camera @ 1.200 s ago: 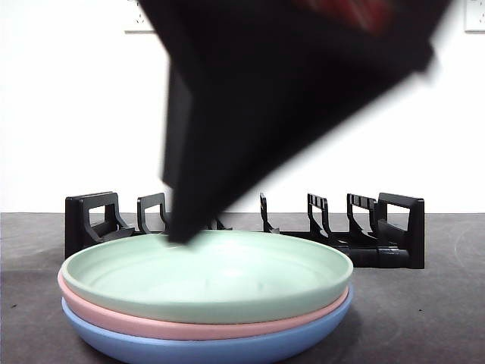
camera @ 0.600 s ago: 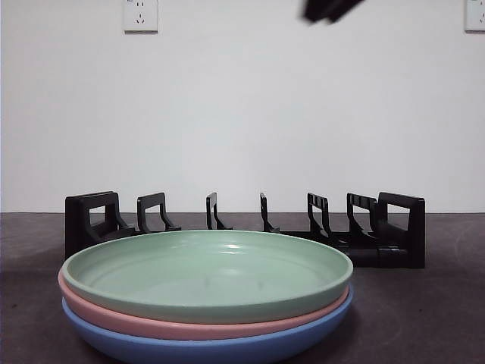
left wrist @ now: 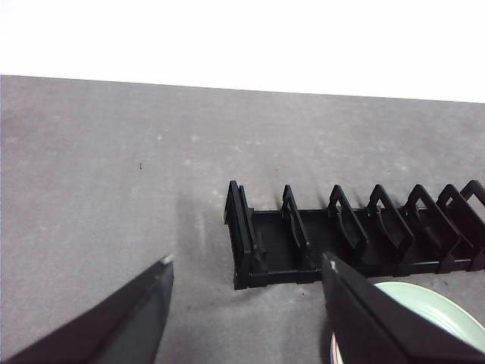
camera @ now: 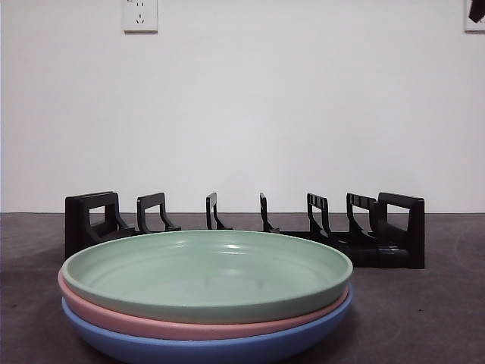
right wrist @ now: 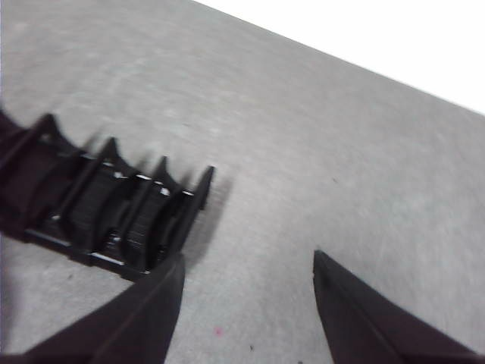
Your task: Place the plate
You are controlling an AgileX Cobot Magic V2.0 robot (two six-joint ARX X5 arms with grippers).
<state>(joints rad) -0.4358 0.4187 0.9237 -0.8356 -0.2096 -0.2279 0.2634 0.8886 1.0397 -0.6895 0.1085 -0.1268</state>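
A green plate [camera: 206, 273] tops a stack, with a pink plate [camera: 136, 320] under it and a blue plate [camera: 204, 349] at the bottom, close in the front view. Behind the stack stands a black slotted plate rack [camera: 242, 226], holding no plate. My left gripper [left wrist: 246, 265] is open, high above the rack's end [left wrist: 250, 243], with the green plate's edge [left wrist: 439, 303] beside one jaw. My right gripper [right wrist: 246, 262] is open over bare table next to the rack's other end [right wrist: 114, 205]; only a black tip [camera: 477, 9] shows at the front view's upper right corner.
The grey table [camera: 424, 318] stretches around the stack and rack. A white wall with a socket [camera: 140, 14] stands behind.
One second ago a big dark arm hung over the green plate, its tip at the plate's rim. It has risen and gone off to the upper right. The plates have not moved.
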